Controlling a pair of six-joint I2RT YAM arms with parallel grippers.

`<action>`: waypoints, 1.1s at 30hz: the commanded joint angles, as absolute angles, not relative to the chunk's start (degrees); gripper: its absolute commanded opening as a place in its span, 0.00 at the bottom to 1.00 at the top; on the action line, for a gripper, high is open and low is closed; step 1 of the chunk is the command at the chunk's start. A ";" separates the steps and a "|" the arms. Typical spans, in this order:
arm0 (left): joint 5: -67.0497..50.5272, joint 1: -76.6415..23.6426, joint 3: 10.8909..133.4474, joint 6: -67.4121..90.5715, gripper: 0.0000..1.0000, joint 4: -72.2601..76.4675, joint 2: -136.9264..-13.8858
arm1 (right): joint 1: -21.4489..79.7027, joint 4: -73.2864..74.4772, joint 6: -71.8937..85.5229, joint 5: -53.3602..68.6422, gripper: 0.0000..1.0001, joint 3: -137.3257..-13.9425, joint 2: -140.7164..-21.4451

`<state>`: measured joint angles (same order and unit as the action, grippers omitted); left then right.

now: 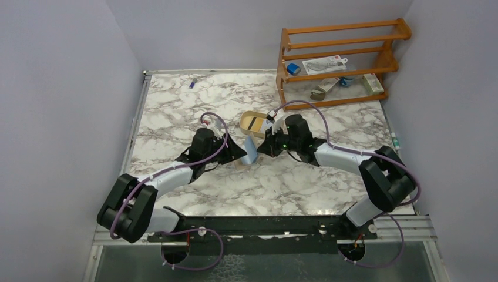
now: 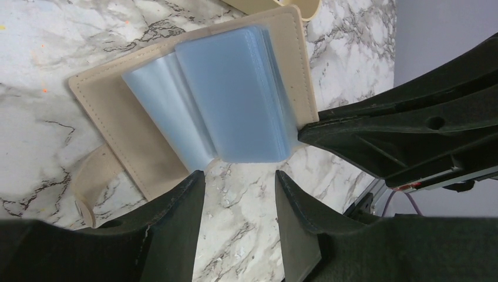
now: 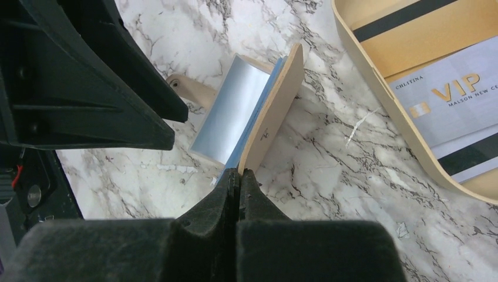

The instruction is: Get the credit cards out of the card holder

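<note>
The tan card holder [image 2: 111,120] lies open on the marble, its snap tab [image 2: 88,182] sticking out to one side. A stack of pale blue plastic card sleeves [image 2: 235,94] stands up from its fold. My right gripper [image 3: 239,173] is shut on the lower edge of the raised tan flap [image 3: 279,100], with the blue sleeves [image 3: 232,111] just beside it. My left gripper [image 2: 239,179] is open just short of the sleeves' near edge, with only marble between its fingers. From above, both grippers meet at the blue sleeves [image 1: 251,150].
An oval tan tray [image 1: 249,116] stands just behind the card holder and holds a white VIP card [image 3: 452,100]. A wooden rack [image 1: 340,59] with small items is at the back right. A small blue object [image 1: 192,83] lies at the back left.
</note>
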<state>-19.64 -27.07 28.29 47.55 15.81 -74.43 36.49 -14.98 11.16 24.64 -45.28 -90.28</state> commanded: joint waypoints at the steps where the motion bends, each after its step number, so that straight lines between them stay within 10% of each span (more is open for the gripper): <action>1: -20.61 -26.89 29.87 47.07 0.49 17.68 -75.06 | 37.53 -11.69 9.06 21.84 0.01 -47.87 -87.72; 33: -14.83 -26.81 29.07 48.92 0.41 23.02 -84.81 | 37.63 -12.25 10.58 23.44 0.01 -47.17 -87.96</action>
